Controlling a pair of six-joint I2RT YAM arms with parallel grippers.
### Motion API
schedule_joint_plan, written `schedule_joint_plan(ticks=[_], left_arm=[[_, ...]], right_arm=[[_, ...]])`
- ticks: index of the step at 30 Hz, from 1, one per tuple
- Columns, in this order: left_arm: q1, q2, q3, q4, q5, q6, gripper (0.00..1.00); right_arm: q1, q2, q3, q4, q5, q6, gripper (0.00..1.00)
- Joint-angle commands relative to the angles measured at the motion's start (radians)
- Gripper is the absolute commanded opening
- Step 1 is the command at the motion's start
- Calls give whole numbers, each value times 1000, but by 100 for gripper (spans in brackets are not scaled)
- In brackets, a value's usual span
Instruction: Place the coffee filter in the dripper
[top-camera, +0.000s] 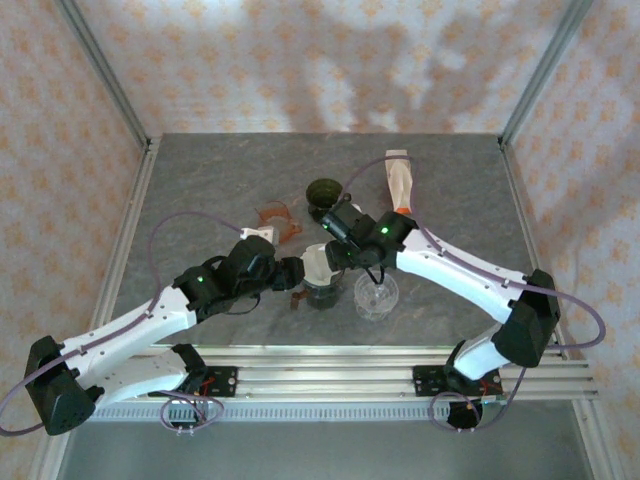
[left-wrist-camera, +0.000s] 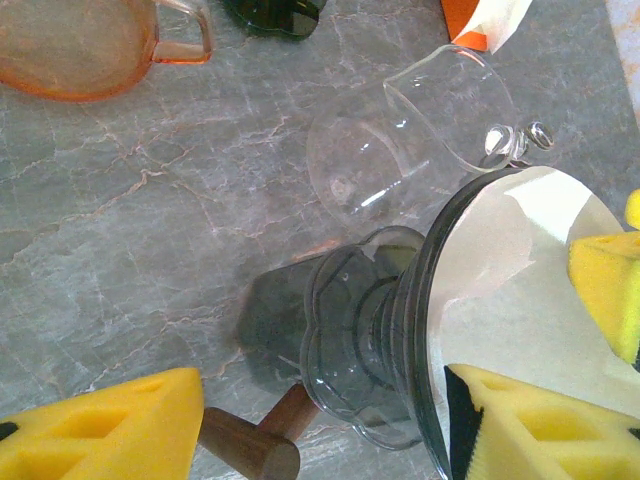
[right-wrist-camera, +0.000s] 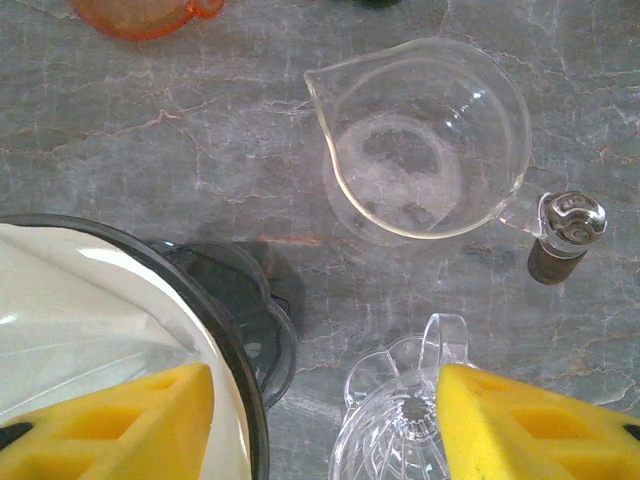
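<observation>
The left gripper (top-camera: 298, 272) comes in from the dripper's near-left side with its jaws partly open. In the left wrist view its 2 yellow fingers (left-wrist-camera: 100, 430) straddle the dripper (top-camera: 322, 290). 1 finger sits outside, beside the wooden handle (left-wrist-camera: 250, 445) that sticks out at the dripper's base. The other sits inside the cone against the paper.

The coffee filter (top-camera: 318, 262) is in the dripper: the white paper lines the smoky grey cone, creased and a little folded near the rim. The dripper stands upright on the grey marbled table (top-camera: 200, 190), roughly centred between the 2 arms.

The right gripper (top-camera: 345, 262) reaches down from the dripper's far-right side, also partly open and gripping nothing. In the right wrist view 1 of its yellow fingers (right-wrist-camera: 110, 420) lies over the filter inside the rim. The other hangs above a clear ribbed glass dripper (right-wrist-camera: 390, 430) that stands just right of the dark one.

Beyond the dripper and slightly right stands an empty glass server (right-wrist-camera: 420, 140), spout pointing left and handle pointing right. The server stands near the dripper without touching it.

Farther off to the dripper's far-left is an orange cup (top-camera: 276, 214). Straight beyond the dripper is a dark green cup (top-camera: 325, 190). At the far right lies a white and orange packet (top-camera: 400, 180).
</observation>
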Motion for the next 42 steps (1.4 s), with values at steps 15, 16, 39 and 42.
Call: schedule_joint_plan(ticks=[15, 16, 39, 42], left_arm=[[5, 6, 20, -32, -16, 0, 65], [5, 7, 20, -33, -16, 0, 65], [14, 20, 22, -24, -4, 0, 66], [14, 20, 23, -19, -3, -1, 66]], right_arm=[[31, -66, -62, -12, -118, -6, 54], [31, -72, -64, -17, -116, -6, 53], [-9, 48, 118, -20, -97, -86, 65], [-11, 75, 127, -18, -104, -93, 64]])
